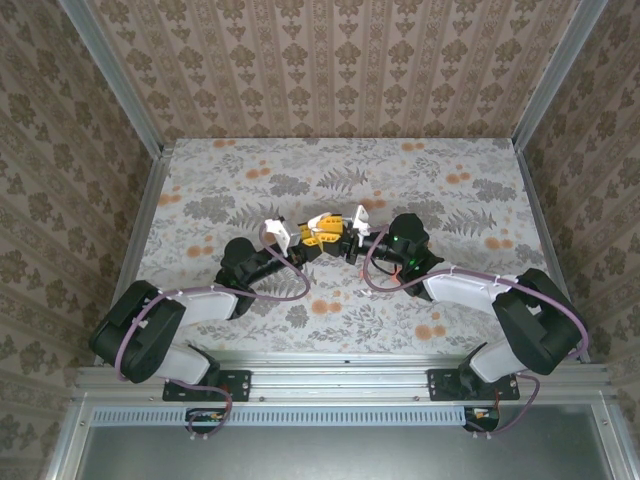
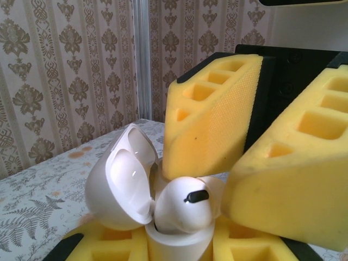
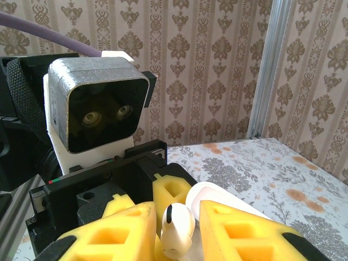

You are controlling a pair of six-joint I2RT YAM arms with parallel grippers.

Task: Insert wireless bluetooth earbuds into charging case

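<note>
A white charging case (image 2: 174, 242) stands upright with its lid (image 2: 122, 182) swung open to the left. My left gripper (image 1: 300, 238) is shut on the case base, one yellow pad on each side. One white earbud (image 2: 185, 209) with a dark slot sits in the case mouth, its rounded head sticking out. My right gripper (image 3: 176, 239) hovers over it. Its yellow fingers (image 3: 117, 234) flank the earbud (image 3: 176, 231) with a thin gap on each side, so the jaws stand slightly open. The two grippers meet at mid-table, the right gripper (image 1: 350, 238) facing the left.
The left arm's wrist camera block (image 3: 98, 109) looms close in front of the right gripper. Floral table surface (image 1: 330, 170) stretches behind both grippers, bounded by patterned walls and aluminium corner posts (image 3: 266, 70).
</note>
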